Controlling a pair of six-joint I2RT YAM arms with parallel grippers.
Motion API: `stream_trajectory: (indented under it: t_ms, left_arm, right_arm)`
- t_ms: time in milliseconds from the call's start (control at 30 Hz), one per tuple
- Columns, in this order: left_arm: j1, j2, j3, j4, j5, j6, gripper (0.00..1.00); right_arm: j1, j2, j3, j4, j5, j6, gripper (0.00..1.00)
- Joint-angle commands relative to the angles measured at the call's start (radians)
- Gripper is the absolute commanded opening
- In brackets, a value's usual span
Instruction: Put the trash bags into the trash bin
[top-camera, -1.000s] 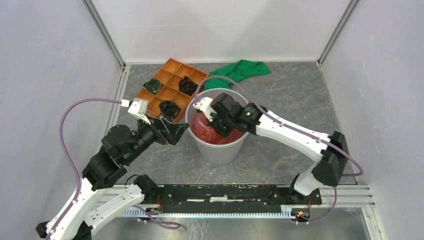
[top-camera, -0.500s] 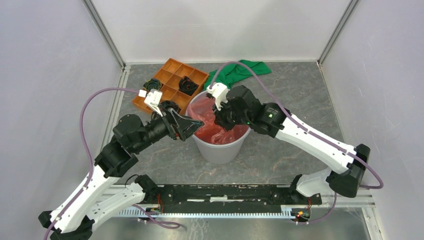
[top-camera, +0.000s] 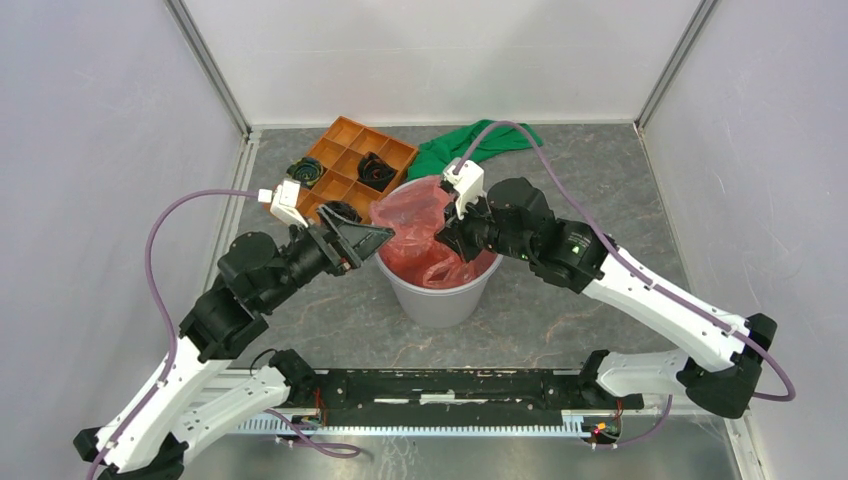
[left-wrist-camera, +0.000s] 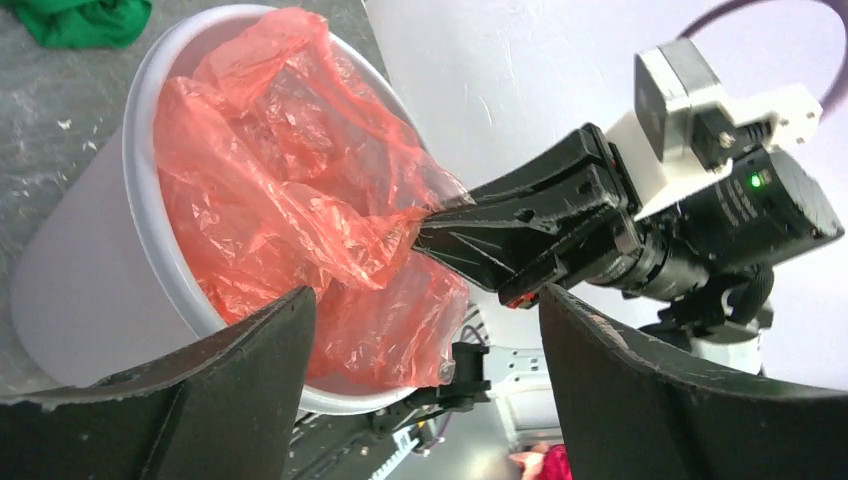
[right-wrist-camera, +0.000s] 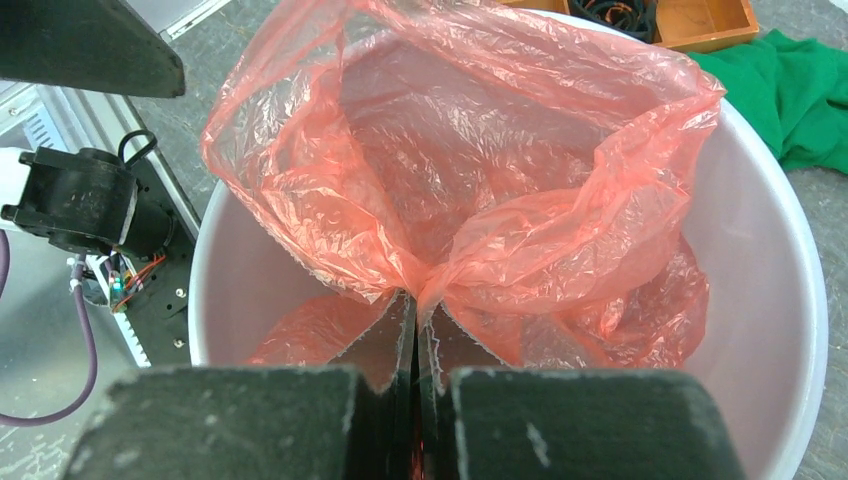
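Right now I count one red-pink trash bag (right-wrist-camera: 480, 170), one greyish-white trash bin (right-wrist-camera: 770, 330), one orange tray (top-camera: 352, 135) and one green cloth (top-camera: 470, 145) on the grey surface (top-camera: 560, 180). The right fingers (right-wrist-camera: 375, 350) are clenched on a gathered pinch of the bag just above the bin's mouth. The bag billows up over the rim, its lower part inside the bin. The left fingers (left-wrist-camera: 235, 365) stand spread wide beside the rim, grasping nothing.
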Motion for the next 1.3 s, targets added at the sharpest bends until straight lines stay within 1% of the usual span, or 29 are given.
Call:
stream_trajectory:
  t_ms: [0, 33, 100, 200, 267, 300, 333, 367, 400, 433, 467, 500, 533, 567, 633, 700, 767, 1033, 1067, 1100, 1133, 1200, 1233, 1267]
  left_arm:
    - [-0.001, 0.041, 0.009, -0.023, -0.079, -0.187, 0.87]
    - [-0.001, 0.061, 0.012, -0.005, -0.066, -0.195, 0.86]
    - [-0.001, 0.129, 0.027, 0.013, -0.055, -0.195, 0.81]
    - [-0.001, 0.190, 0.043, 0.051, -0.056, -0.154, 0.69]
    - [-0.001, 0.228, 0.066, 0.052, -0.052, -0.095, 0.59]
    - [-0.001, 0.243, 0.078, 0.045, -0.045, -0.062, 0.54]
    - [-0.001, 0.254, 0.090, 0.038, -0.040, -0.023, 0.45]
    - [-0.001, 0.257, 0.104, 0.029, -0.039, 0.012, 0.33]
    - [-0.001, 0.256, 0.119, 0.014, -0.045, 0.047, 0.23]
    - [-0.001, 0.251, 0.131, -0.007, -0.057, 0.077, 0.16]
    - [-0.001, 0.239, 0.139, -0.027, -0.071, 0.098, 0.12]
    - [-0.001, 0.223, 0.137, -0.043, -0.077, 0.121, 0.08]
    - [-0.001, 0.205, 0.131, -0.044, -0.071, 0.129, 0.06]
    - [-0.001, 0.189, 0.124, -0.045, -0.056, 0.135, 0.03]
    - [0.000, 0.163, 0.107, -0.046, -0.024, 0.123, 0.02]
    - [0.000, 0.148, 0.090, -0.055, 0.025, 0.104, 0.02]
    - [-0.001, 0.131, 0.072, -0.050, 0.040, 0.089, 0.02]
    - [0.000, 0.117, 0.071, -0.053, 0.031, 0.117, 0.02]
    - [0.001, 0.117, 0.072, -0.061, 0.025, 0.125, 0.02]
    - [0.001, 0.117, 0.076, -0.067, 0.022, 0.133, 0.02]
    - [0.001, 0.117, 0.079, -0.074, 0.023, 0.144, 0.02]
    - [0.000, 0.127, 0.112, -0.112, 0.019, 0.190, 0.02]
    - [0.001, 0.138, 0.135, -0.153, 0.002, 0.205, 0.02]
    - [0.001, 0.152, 0.166, -0.201, -0.012, 0.239, 0.02]
  right_arm:
    - [-0.005, -0.032, -0.014, 0.076, -0.018, 0.004, 0.01]
    - [-0.004, -0.035, -0.017, 0.077, -0.022, 0.003, 0.01]
    - [-0.005, -0.044, -0.032, 0.084, -0.025, 0.001, 0.01]
    - [-0.005, -0.059, -0.057, 0.096, -0.033, 0.004, 0.02]
    - [-0.005, -0.070, -0.065, 0.101, -0.039, 0.007, 0.02]
    - [-0.005, -0.079, -0.066, 0.099, -0.042, 0.010, 0.02]
    - [-0.005, -0.086, -0.066, 0.097, -0.041, 0.010, 0.03]
    - [-0.004, -0.096, -0.066, 0.090, -0.038, 0.010, 0.06]
    - [-0.005, -0.105, -0.066, 0.078, -0.032, 0.006, 0.14]
    - [-0.004, -0.120, -0.065, 0.065, -0.018, 0.001, 0.22]
    - [-0.004, -0.139, -0.069, 0.052, -0.001, -0.005, 0.33]
    - [-0.004, -0.155, -0.077, 0.043, 0.018, -0.012, 0.41]
    - [-0.004, -0.180, -0.085, 0.040, 0.045, -0.015, 0.49]
    - [-0.004, -0.198, -0.101, 0.040, 0.062, -0.018, 0.55]
    - [-0.005, -0.239, -0.136, 0.054, 0.089, -0.020, 0.64]
    - [-0.004, -0.273, -0.179, 0.079, 0.114, -0.020, 0.68]
    - [-0.005, -0.294, -0.218, 0.104, 0.124, -0.023, 0.71]
    - [-0.004, -0.339, -0.278, 0.130, 0.232, -0.052, 0.72]
    - [-0.004, -0.352, -0.291, 0.144, 0.232, -0.050, 0.72]
    - [-0.004, -0.365, -0.303, 0.163, 0.233, -0.045, 0.68]
    - [-0.004, -0.373, -0.318, 0.179, 0.243, -0.038, 0.58]
    - [-0.005, -0.384, -0.323, 0.193, 0.309, -0.003, 0.17]
    - [-0.005, -0.382, -0.313, 0.184, 0.347, 0.009, 0.04]
    - [-0.005, -0.379, -0.293, 0.163, 0.392, 0.020, 0.01]
